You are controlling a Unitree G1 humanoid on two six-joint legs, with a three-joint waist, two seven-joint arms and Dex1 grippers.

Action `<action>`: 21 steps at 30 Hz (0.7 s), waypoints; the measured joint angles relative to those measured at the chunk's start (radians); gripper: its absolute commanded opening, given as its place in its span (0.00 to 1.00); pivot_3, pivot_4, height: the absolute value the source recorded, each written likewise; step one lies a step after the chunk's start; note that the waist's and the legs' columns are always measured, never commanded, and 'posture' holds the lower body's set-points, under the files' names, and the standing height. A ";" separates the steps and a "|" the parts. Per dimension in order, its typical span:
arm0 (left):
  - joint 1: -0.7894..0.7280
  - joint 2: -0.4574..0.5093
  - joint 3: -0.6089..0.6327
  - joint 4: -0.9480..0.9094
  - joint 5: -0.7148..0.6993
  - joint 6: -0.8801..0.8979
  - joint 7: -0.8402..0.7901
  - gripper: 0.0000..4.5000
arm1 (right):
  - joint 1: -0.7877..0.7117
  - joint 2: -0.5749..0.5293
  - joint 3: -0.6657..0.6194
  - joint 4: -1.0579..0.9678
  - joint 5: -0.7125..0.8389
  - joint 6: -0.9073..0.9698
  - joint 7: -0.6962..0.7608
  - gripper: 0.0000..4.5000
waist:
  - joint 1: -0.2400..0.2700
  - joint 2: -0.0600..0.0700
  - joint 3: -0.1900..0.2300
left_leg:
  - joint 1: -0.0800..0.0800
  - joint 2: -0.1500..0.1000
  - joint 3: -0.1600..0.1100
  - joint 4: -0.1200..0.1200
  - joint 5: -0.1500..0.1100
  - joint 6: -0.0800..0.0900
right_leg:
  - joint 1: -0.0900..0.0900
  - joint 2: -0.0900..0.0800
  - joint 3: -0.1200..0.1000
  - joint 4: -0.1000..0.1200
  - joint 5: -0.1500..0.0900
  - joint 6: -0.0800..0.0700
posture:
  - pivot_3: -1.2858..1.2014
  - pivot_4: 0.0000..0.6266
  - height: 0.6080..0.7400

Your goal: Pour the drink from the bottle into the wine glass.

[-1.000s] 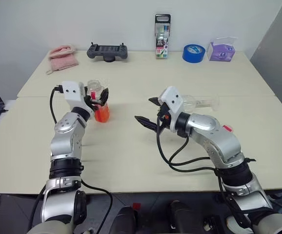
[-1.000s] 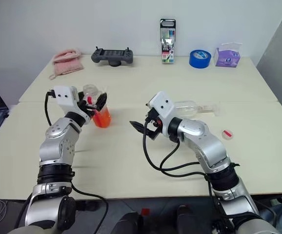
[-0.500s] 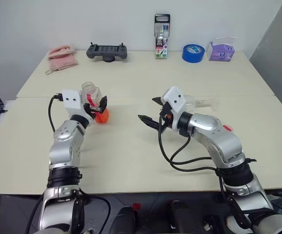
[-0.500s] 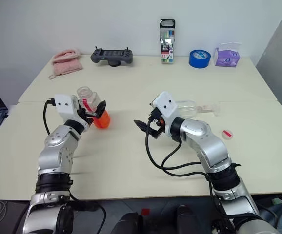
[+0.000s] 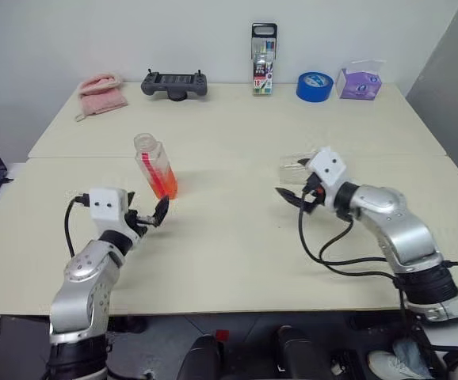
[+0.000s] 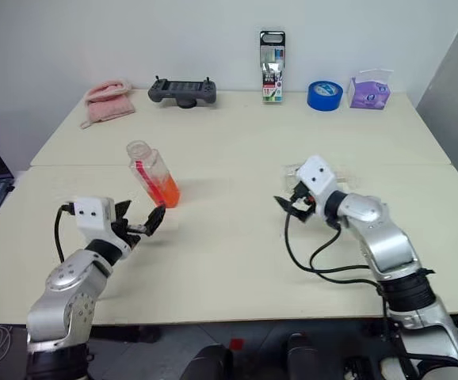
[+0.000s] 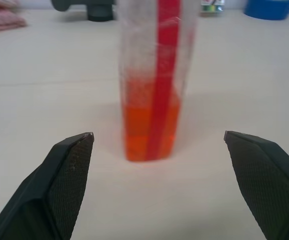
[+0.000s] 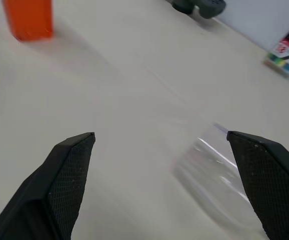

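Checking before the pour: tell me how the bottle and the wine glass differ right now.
The bottle stands upright; the wine glass lies on its side. The bottle holds orange-red drink at its bottom; the wine glass looks empty. Both are clear, and neither is held.

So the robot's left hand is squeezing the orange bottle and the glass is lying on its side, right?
Not quite. The left gripper is open and apart from the bottle, which stands free on the table; the left wrist view shows both fingers wide of it. The wine glass does lie on its side.
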 measured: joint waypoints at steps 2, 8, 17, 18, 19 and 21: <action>0.058 0.014 -0.020 -0.075 -0.054 0.014 -0.065 0.99 | 0.006 -0.076 0.016 0.011 -0.084 -0.059 -0.005 1.00 | 0.000 0.000 0.000 | 0.000 0.000 0.000 0.000 0.000 0.000 | 0.000 0.000 0.000 -0.001 0.000 0.000 | 0.52 0.24 1.00; 0.047 0.048 -0.219 -0.182 -0.104 0.075 -0.193 0.99 | 0.004 -0.124 0.092 0.168 -0.301 -0.190 -0.062 1.00 | -0.001 0.000 0.000 | 0.004 -0.001 0.003 0.000 0.000 0.000 | 0.003 0.002 0.001 -0.001 -0.001 -0.001 | 0.52 0.24 1.00; -0.095 0.072 -0.412 -0.144 -0.038 0.086 -0.263 0.99 | -0.182 -0.029 0.204 0.583 -0.525 -0.417 -0.168 1.00 | -0.004 0.000 0.000 | 0.004 0.000 0.003 -0.001 0.000 0.000 | 0.002 0.002 0.002 -0.001 -0.001 -0.001 | 0.52 0.24 1.00; -0.100 0.070 -0.418 -0.144 -0.038 0.086 -0.264 0.99 | -0.201 -0.020 0.215 0.627 -0.543 -0.439 -0.182 1.00 | -0.003 0.000 0.000 | 0.004 0.000 0.003 -0.001 0.000 0.000 | 0.002 0.002 0.003 -0.001 -0.001 -0.001 | 0.52 0.24 1.00; -0.102 0.070 -0.419 -0.142 -0.036 0.087 -0.263 0.99 | -0.220 -0.013 0.224 0.670 -0.559 -0.461 -0.192 1.00 | -0.003 0.000 0.000 | 0.004 -0.001 0.003 -0.001 0.000 0.000 | 0.003 0.002 0.003 -0.001 -0.001 -0.001 | 0.52 0.24 1.00; -0.104 0.068 -0.422 -0.138 -0.034 0.087 -0.262 0.99 | -0.256 -0.002 0.235 0.754 -0.592 -0.493 -0.209 1.00 | -0.003 0.000 0.000 | 0.004 -0.001 0.003 -0.001 0.000 0.000 | 0.003 0.002 0.003 -0.001 -0.001 -0.001 | 0.52 0.24 1.00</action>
